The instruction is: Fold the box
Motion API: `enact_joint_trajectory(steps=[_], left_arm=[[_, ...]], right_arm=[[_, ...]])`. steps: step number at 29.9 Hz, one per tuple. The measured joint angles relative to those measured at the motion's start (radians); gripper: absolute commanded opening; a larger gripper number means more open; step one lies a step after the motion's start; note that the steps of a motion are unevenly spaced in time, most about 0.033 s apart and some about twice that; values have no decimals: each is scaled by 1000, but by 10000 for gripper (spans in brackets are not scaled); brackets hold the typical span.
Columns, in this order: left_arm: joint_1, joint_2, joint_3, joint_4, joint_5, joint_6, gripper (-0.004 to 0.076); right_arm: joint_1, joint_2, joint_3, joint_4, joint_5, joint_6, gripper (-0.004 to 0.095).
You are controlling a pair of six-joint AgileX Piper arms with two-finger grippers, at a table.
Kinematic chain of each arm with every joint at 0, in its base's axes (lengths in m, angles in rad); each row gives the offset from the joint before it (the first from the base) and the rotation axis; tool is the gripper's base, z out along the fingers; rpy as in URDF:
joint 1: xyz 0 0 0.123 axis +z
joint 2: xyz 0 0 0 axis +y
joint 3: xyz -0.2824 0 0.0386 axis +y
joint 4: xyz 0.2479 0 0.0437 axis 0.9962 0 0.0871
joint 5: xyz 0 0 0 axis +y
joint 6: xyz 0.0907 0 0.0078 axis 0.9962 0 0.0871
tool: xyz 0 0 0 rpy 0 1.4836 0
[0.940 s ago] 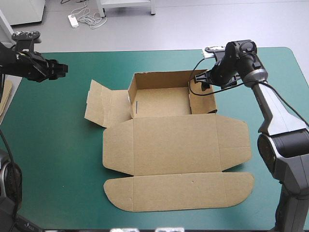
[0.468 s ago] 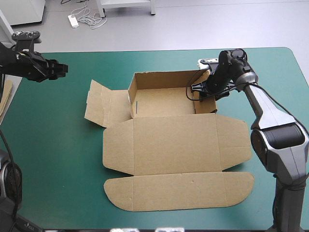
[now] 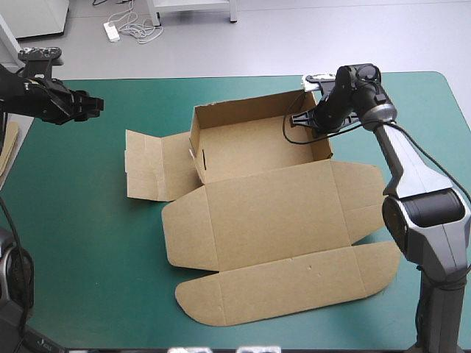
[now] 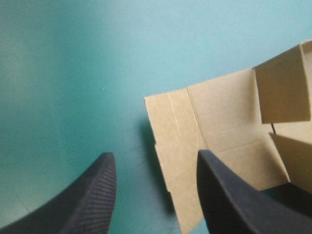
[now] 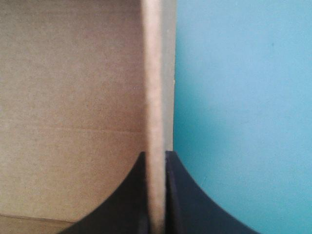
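Note:
The brown box (image 3: 257, 213) lies mid-table as an open tray with its lid spread flat toward the near edge, the whole sheet skewed. A side flap (image 3: 151, 165) lies flat to the tray's left. My right gripper (image 3: 309, 121) is at the tray's right wall, shut on the box. In the right wrist view the wall's edge (image 5: 153, 73) runs straight between the right gripper (image 5: 155, 153) and its black fingers. My left gripper (image 3: 94, 105) hovers open over the far left of the table. In its own view the left gripper (image 4: 153, 155) stands above the flat flap (image 4: 219, 126).
More brown board (image 3: 9, 143) shows at the table's left edge. A small white object (image 3: 318, 77) is part of the right gripper's camera mount. Bare teal-green cover (image 3: 88, 243) stretches left of the box and along the near edge.
The right gripper went from open to shut on the tray's right wall. The box has swung, its right end toward the far edge. The left arm has not moved.

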Motion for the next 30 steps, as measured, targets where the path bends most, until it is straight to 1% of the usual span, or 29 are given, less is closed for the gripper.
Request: enact_joint_trajectory(steps=[7,12,14,15,17,20,21,26,28,30], left_arm=[[0,0,0,13,-50,4,368],[0,0,0,18,-101,-10,358],[0,0,0,17,-132,-16,322],[0,0,0,19,-146,-21,288],[0,4,0,20,-187,-33,201],[0,20,0,20,-249,-50,15],[0,29,0,18,-264,-53,-5],[1,129,4,-78,-332,-53,-2],[3,183,8,-183,-341,-12,-2],[3,229,11,-324,-339,73,-2]], right_arm=[[-2,-94,-103,-5,2,-5,-19],[-40,-185,-150,-2,3,-9,-19],[-69,-222,-159,2,3,-9,-19],[-83,-237,-161,7,3,-12,-19],[-121,-272,-164,24,3,-18,-19],[-187,-315,-166,69,3,-36,-19],[-205,-324,-167,87,3,-42,-19],[-305,-364,-167,245,3,-94,-19],[-333,-369,-167,301,3,-116,-19],[-346,-370,-167,347,3,-135,-19]])
